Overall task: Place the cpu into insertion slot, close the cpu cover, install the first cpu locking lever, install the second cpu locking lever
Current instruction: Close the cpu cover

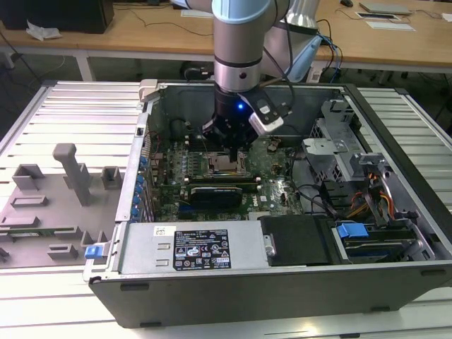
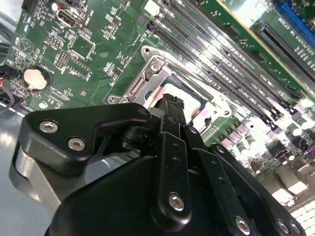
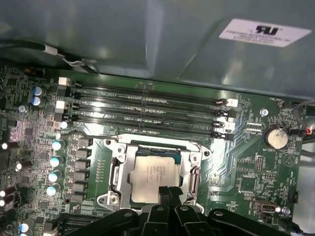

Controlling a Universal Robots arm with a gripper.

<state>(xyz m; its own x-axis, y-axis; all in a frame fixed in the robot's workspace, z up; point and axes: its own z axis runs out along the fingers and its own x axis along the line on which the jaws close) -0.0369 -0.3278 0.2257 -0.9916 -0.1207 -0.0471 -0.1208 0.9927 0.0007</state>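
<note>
Cpu [image 3: 153, 178] sits in socket, so placing looks done. Cpu cover [image 3: 118, 171] lies flat around chip, seems closed. Gripper [image 3: 169, 191] at socket edge, jaws pressed together, pinching nothing. Locking levers: cannot tell if installed.

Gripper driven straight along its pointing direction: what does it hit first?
Probably the seated cpu, near its edge by the cover. The gap from the gripper is unclear.

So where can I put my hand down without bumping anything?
The ribbed table is bare behind the grey fixtures, left of the computer case in the exterior view. Inside the case it's crowded: the tool is right at the cpu.
</note>
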